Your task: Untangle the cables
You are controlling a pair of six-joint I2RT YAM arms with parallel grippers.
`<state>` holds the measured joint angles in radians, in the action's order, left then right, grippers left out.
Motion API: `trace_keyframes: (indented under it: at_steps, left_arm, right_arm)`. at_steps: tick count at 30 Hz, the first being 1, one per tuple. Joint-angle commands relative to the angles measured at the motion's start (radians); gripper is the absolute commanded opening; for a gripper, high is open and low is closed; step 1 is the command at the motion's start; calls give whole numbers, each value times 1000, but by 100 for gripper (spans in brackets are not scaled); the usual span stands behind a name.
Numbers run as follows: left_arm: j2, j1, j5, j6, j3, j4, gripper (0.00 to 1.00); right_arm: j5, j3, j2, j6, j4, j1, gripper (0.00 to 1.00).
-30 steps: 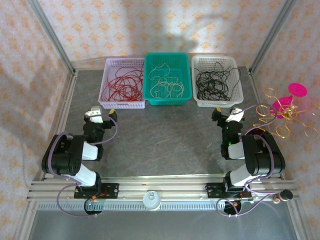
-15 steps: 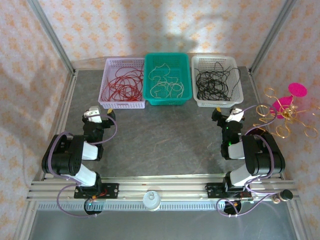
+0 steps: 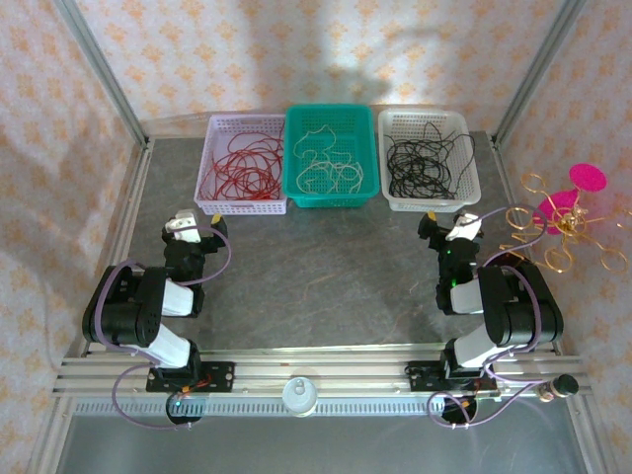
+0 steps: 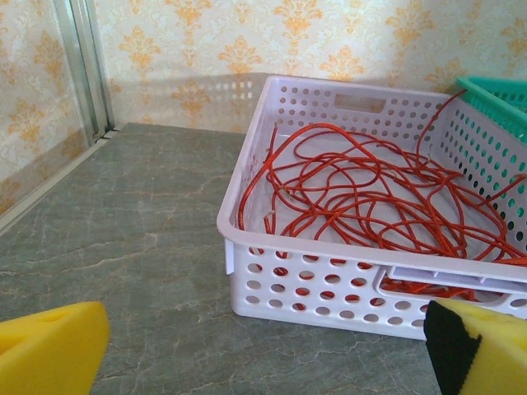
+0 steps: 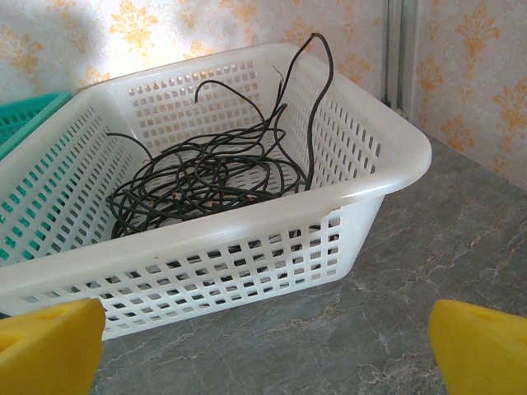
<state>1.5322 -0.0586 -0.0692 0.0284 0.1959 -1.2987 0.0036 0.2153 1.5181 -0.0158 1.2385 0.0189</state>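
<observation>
The cables lie sorted by colour in three baskets at the back. Red cable point(image 3: 242, 168) point(image 4: 370, 185) is a loose heap in the lilac basket point(image 3: 212, 202) point(image 4: 329, 284). White cable point(image 3: 329, 163) lies loosely in the green basket point(image 3: 331, 197). Black cable point(image 3: 425, 158) point(image 5: 206, 177) curls in the white basket point(image 3: 430, 204) point(image 5: 247, 247). My left gripper point(image 3: 197, 229) point(image 4: 263, 350) is open and holds nothing, just short of the lilac basket's front wall. My right gripper point(image 3: 449, 225) point(image 5: 268, 350) is open and holds nothing, in front of the white basket.
A stiff gold wire ornament with pink tops point(image 3: 558, 222) stands off the table's right edge beside the right arm. A metal frame post point(image 4: 82, 66) point(image 5: 399, 49) rises at each back corner. The grey stone-patterned tabletop point(image 3: 326, 267) spreads between the arms.
</observation>
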Motion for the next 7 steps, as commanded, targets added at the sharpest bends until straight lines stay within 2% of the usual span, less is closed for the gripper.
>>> trace_keyframes:
  at_steps: [1,7]
  left_arm:
    - [4,12,14,10,22,-16,99]
    - [3,13,11,10,18,-23,99]
  right_arm:
    - [13,26,13,-9,-13,9,100]
    - [11,9,2,-14,7,10,99]
